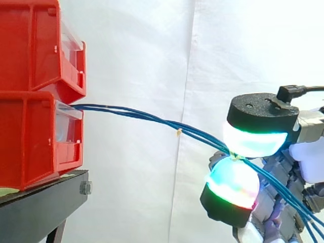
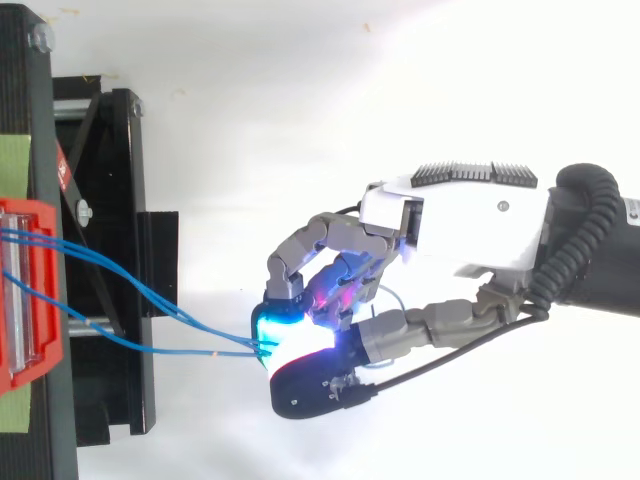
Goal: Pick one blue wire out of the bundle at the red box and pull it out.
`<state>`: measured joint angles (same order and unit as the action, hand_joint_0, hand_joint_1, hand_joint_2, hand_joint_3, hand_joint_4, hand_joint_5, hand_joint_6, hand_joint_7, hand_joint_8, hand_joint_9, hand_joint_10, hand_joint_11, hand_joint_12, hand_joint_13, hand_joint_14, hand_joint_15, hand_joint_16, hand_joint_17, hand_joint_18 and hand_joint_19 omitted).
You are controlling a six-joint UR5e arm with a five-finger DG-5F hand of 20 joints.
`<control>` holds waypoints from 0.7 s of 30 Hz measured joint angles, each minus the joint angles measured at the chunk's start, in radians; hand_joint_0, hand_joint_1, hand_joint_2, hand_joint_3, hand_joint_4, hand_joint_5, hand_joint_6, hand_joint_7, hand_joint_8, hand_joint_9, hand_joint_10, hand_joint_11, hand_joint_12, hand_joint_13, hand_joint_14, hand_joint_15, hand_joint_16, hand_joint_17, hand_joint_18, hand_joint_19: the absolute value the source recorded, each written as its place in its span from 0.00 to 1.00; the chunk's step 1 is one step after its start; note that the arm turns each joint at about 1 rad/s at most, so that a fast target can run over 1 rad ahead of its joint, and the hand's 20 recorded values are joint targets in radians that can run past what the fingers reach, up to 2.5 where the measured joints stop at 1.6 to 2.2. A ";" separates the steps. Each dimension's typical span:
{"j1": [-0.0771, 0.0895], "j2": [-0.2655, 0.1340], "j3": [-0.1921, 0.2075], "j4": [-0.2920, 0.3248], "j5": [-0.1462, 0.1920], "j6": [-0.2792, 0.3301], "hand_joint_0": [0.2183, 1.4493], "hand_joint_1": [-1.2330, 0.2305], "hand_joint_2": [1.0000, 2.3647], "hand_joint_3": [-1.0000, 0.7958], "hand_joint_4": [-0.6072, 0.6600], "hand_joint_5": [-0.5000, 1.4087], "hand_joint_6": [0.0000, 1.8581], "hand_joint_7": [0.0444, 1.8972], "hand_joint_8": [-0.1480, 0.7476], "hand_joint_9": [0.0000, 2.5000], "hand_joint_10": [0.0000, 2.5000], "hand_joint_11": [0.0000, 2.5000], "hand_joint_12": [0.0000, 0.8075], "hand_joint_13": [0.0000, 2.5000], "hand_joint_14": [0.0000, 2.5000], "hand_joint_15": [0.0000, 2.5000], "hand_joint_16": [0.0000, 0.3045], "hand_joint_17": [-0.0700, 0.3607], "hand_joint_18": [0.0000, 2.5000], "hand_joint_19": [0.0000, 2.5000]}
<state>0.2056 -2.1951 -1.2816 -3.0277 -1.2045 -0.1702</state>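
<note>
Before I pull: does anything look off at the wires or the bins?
One thing: several blue wires from the lower red bin converge at the pinch between the hand's fingers, not visibly one alone. A small yellowish bit sits on them mid-span.

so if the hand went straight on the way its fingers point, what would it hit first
The hand pinches the blue wires; along them the way looks free up to the front of the lower red bin. The black stand beneath juts out about as far, so that could come first.
</note>
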 measured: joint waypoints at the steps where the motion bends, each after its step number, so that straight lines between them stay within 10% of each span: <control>1: -0.001 0.000 0.001 -0.001 -0.001 0.000 0.39 0.27 0.01 0.45 0.53 0.18 0.52 0.54 0.58 0.35 0.00 0.18 0.51 0.43 0.01 0.19 0.15 0.41 0.40 0.19; 21: -0.041 0.045 0.008 -0.109 -0.078 0.000 0.51 0.30 0.00 0.28 0.48 0.16 0.51 0.78 0.54 0.33 0.00 0.14 0.49 0.42 0.01 0.18 0.15 0.40 0.38 0.19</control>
<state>0.1645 -2.1499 -1.2732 -3.1364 -1.2829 -0.1703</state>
